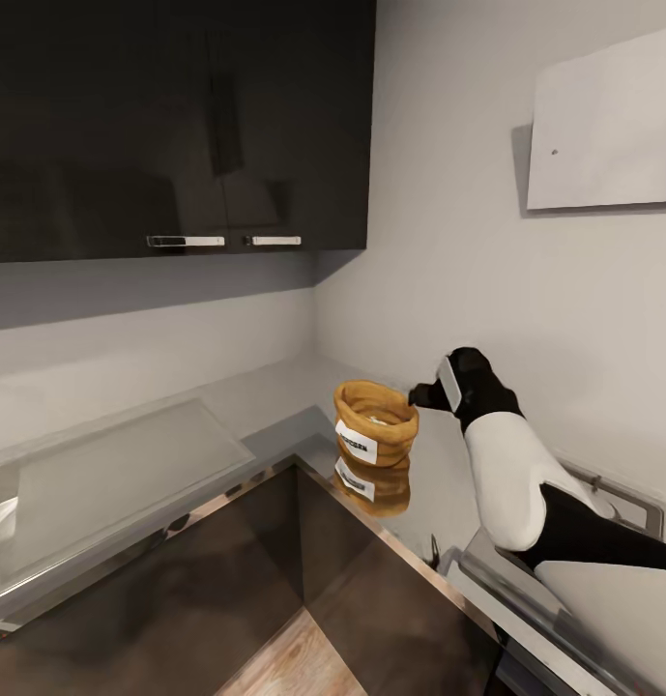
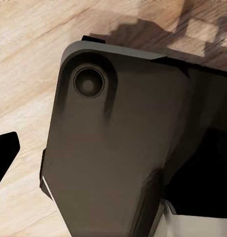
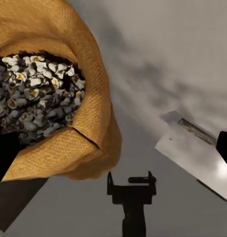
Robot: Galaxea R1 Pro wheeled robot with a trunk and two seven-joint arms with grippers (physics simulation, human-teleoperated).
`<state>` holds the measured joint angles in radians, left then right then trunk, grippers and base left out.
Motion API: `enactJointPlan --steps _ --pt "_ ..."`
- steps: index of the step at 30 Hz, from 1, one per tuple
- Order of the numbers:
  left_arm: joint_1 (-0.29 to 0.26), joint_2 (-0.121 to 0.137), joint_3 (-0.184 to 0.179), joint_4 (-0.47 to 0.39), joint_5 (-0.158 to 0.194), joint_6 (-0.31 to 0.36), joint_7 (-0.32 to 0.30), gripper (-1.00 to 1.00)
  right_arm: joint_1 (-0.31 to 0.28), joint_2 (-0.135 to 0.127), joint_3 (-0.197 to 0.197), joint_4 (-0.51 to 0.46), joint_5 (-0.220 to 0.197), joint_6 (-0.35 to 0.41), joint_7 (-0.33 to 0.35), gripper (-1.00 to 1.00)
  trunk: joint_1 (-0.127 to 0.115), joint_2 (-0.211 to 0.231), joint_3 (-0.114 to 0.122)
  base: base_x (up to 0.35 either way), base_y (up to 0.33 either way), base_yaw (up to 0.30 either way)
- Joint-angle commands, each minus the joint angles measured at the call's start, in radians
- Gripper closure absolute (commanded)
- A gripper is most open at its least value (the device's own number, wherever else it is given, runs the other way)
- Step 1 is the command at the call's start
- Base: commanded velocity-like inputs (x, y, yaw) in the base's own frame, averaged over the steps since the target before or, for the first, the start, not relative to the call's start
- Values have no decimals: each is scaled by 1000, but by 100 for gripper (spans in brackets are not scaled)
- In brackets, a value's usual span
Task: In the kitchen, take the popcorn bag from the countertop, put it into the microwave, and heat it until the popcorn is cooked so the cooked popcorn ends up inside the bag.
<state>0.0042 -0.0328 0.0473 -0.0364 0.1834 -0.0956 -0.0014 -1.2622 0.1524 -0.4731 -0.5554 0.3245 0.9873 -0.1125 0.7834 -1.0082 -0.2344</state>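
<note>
From the head camera, the popcorn bag [image 1: 375, 421] stands upright in the inner corner of the L-shaped countertop [image 1: 275, 391], its rolled rim open upward and its white label facing the room; a reflection of it lies on the glossy steel just in front. The right gripper [image 1: 421, 394] reaches in from the right, close beside the bag's rim at about the rim's height, at the end of a white and black forearm. Whether its fingers touch the bag is hard to judge from here, and the fingers themselves are too dark and small to say if they are apart or together. Dark wall cabinets [image 1: 178, 126] with two metal handles hang above the corner. A pale flat panel [image 1: 110, 474] lies on the counter's left run, and a white board [image 1: 608, 121] is fixed to the right wall. A steel sink edge [image 1: 618, 493] sits behind the forearm.

The left wrist camera looks down on a wooden floor [image 2: 29, 64] with a dark grey robot part [image 2: 118, 148], bearing a round recess, over it. That gripper's finger state cannot be told here.

The right wrist camera sees the bag [image 3: 88, 113] very near, open, with white and yellow popped kernels [image 3: 34, 94] inside. A dark finger [image 3: 4, 153] overlaps the bag's near edge and another [image 3: 225, 148] sits well off to the far side, so the fingers stand wide apart. A reflection of the white wall board lies on the grey counter beyond.
</note>
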Motion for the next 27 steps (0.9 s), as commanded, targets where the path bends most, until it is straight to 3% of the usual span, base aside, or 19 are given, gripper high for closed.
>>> enactJointPlan --steps 1,13,18,27 --pt "0 -1 4 -2 4 -1 0 -100 -1 2 -7 0 0 1 -4 -100 0 -1 -1 0 0 0" --pt "0 1 5 -2 4 0 0 -100 -1 4 -7 3 0 1 -3 -100 0 -1 -1 96 0 0" --pt "0 1 5 -2 4 0 0 -100 -1 3 -2 106 10 -16 -2 -100 0 -1 -1 0 0 0" --pt "0 1 5 -2 4 0 0 -100 -1 -4 -1 121 4 -38 1 -100 0 -1 -1 0 0 0"
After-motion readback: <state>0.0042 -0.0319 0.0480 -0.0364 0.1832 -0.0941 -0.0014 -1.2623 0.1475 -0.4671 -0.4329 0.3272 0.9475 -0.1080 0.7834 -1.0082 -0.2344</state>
